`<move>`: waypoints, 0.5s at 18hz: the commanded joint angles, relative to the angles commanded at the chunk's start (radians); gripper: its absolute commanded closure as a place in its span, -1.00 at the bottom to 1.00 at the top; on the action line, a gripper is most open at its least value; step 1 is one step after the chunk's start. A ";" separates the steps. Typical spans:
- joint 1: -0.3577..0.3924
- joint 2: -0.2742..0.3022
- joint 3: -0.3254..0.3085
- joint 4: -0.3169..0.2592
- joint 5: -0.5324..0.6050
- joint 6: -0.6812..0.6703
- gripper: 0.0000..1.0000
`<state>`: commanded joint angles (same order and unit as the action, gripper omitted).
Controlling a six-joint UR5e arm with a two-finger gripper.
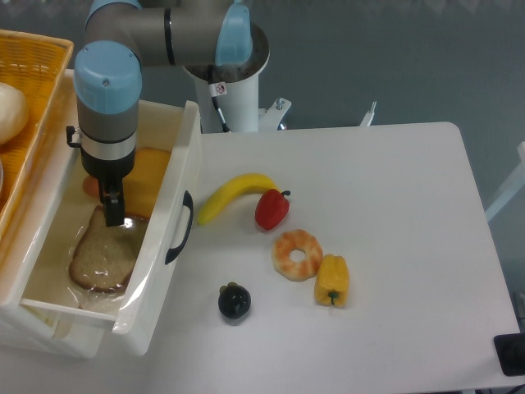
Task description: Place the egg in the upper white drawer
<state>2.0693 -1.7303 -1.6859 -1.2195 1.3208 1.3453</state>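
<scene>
Inside the upper white drawer (168, 215), the egg (90, 185) (half hidden) sits beside the hand (113, 215).

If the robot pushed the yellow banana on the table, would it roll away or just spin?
The banana would probably spin or slide rather than roll, since it is curved and lies flat on the table. It looks smooth and glossy like a plastic toy, so it is likely light and stiff. Pushed sideways, it might bump the red pepper right beside its tip.

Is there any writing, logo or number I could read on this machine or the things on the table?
Small red-and-white sticker on the arm's white base: too small and blurred to read.
No other text shows: none on the white drawer, the gripper or the toy food.
</scene>
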 joint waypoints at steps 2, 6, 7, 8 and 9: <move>0.002 0.000 0.002 0.000 0.000 0.000 -1.00; 0.002 0.002 0.005 0.003 0.000 -0.002 -1.00; 0.002 0.003 0.006 0.003 0.000 -0.003 -1.00; 0.002 0.005 0.008 0.002 0.002 -0.005 -1.00; 0.003 0.005 0.011 0.003 0.003 -0.005 -1.00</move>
<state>2.0724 -1.7257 -1.6751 -1.2165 1.3238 1.3407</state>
